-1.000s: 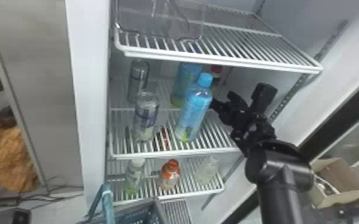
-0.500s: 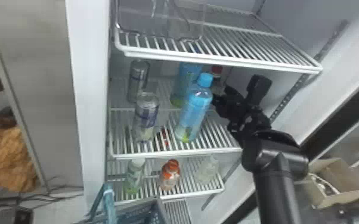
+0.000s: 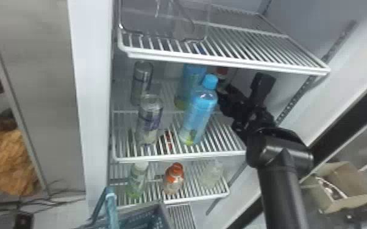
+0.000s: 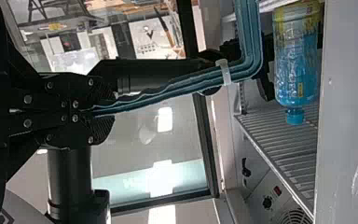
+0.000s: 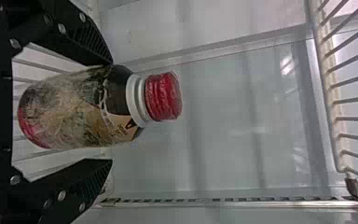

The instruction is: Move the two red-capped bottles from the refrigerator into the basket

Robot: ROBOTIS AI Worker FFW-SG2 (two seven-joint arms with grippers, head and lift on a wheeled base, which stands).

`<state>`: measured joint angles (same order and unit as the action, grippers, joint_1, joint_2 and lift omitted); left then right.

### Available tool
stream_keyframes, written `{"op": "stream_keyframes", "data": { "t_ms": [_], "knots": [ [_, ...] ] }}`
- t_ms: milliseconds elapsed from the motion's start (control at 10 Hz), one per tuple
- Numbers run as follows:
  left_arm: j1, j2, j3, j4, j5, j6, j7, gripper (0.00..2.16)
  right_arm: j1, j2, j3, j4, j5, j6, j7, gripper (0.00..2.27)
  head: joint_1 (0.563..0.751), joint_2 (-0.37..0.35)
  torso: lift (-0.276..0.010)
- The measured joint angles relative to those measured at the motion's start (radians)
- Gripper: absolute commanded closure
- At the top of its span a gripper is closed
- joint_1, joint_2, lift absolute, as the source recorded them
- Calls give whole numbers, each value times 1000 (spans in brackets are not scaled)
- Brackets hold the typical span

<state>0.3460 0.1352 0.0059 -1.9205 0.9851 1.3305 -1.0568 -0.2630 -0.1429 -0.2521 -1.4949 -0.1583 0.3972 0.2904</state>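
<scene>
In the head view, my right gripper (image 3: pixel 233 99) is inside the refrigerator, right of the front blue bottle (image 3: pixel 199 111), close to a red-capped bottle (image 3: pixel 221 72) farther back on the middle shelf. That dark-labelled red-capped bottle (image 5: pixel 79 109) lies between the open fingers of my right gripper (image 5: pixel 112 112) in the right wrist view, nearer one finger, with a gap to the other. The basket (image 3: pixel 158 213) is at the head view's bottom edge, its blue handle (image 3: pixel 110 210) raised. In the left wrist view, my left gripper (image 4: pixel 106 110) is shut on the basket handle (image 4: pixel 168 91).
Two cans (image 3: pixel 150 118) stand left on the middle shelf, and a second blue bottle (image 3: pixel 190 82) is behind the front one. The upper wire shelf (image 3: pixel 222 58) hangs above. A bottle with an orange-red cap (image 3: pixel 173 179) stands below between two pale bottles.
In the head view, my right arm has shifted left and slightly upward, bringing its gripper deeper beside the blue bottle. The bottles and basket look unmoved.
</scene>
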Motion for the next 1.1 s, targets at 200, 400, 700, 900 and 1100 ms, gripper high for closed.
{"op": "stream_keyframes", "data": {
  "t_ms": [200, 400, 700, 900, 1100],
  "knots": [
    [0, 0, 0, 0, 0, 0, 3, 1202, -4, -5, 12, 12, -12, 5, 0, 1286, 695, -350, 0],
    [0, 0, 0, 2, 0, 0, 3, 1202, 9, -6, 22, 0, -9, -16, 1, 1286, 695, -350, 0],
    [0, 0, 0, 2, 0, -3, 3, 1202, 107, -6, 18, -176, -15, 26, -1, 1286, 695, -350, 0],
    [0, -1, 0, 2, 0, -3, 3, 1202, 203, -2, 2, -341, -14, 107, -13, 1286, 695, -350, 0],
    [0, -2, 1, 2, 0, -3, 3, 1202, 294, 4, -10, -463, -31, 145, -19, 1286, 695, -350, 0]
  ]
}}
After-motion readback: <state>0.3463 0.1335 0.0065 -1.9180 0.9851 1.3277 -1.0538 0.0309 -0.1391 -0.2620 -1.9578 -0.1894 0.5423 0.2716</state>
